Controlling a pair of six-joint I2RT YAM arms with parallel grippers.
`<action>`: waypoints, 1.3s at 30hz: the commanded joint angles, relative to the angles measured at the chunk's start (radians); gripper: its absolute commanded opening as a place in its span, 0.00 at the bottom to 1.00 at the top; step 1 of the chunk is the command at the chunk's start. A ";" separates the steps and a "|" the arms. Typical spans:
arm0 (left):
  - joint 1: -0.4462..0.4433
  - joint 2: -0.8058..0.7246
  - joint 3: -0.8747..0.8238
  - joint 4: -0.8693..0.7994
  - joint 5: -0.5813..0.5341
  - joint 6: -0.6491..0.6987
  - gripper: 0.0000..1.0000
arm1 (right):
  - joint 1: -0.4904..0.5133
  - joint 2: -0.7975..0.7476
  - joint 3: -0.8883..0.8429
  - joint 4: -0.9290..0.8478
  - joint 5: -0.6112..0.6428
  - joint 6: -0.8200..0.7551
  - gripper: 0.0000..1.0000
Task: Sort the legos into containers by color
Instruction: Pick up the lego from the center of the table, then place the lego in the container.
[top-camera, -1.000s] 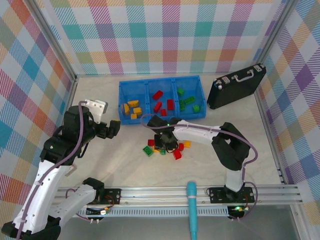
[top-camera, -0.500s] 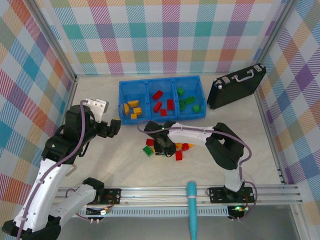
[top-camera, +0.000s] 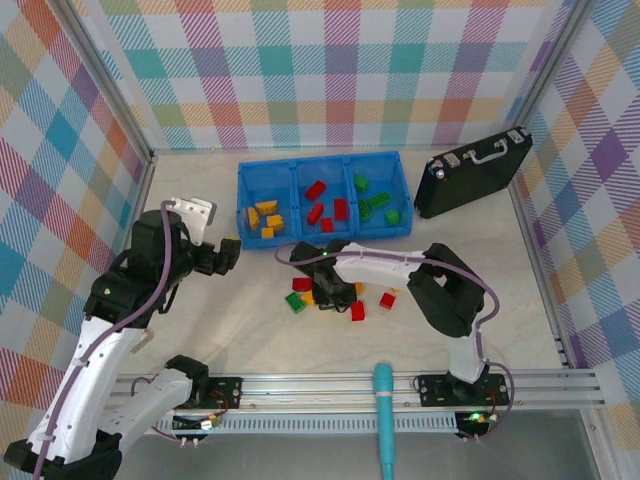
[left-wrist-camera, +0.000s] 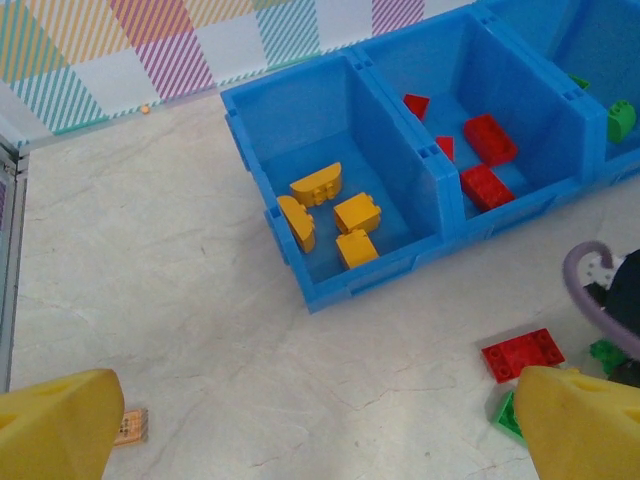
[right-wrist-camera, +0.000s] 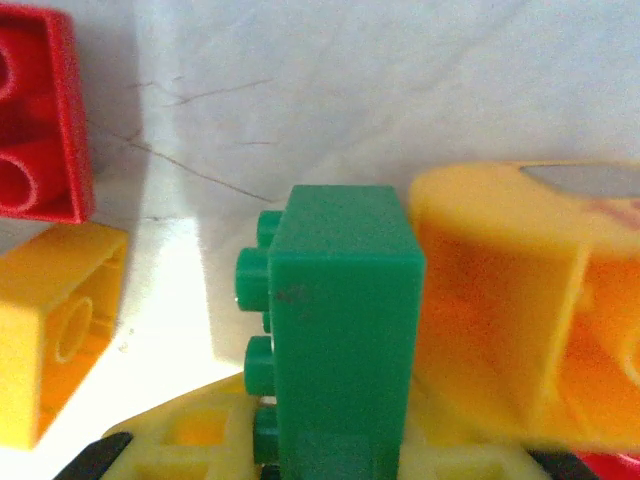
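Your right gripper, just before the blue bin, seems to pinch a green brick in its jaws. Next, lift it into the bin's green compartment.

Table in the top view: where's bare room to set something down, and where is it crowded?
Bare: the right front, between the black case and the right arm; also left of the blue bin. Crowded: loose legos around the right gripper.
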 joint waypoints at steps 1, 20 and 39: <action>-0.004 0.009 0.002 0.022 -0.013 0.002 1.00 | -0.055 -0.135 0.051 -0.096 0.070 -0.098 0.22; -0.003 0.156 0.098 -0.075 -0.037 0.007 1.00 | -0.549 0.075 0.539 -0.048 0.004 -0.541 0.27; -0.003 0.233 0.190 -0.186 -0.035 -0.031 1.00 | -0.591 0.226 0.635 -0.035 -0.090 -0.640 0.43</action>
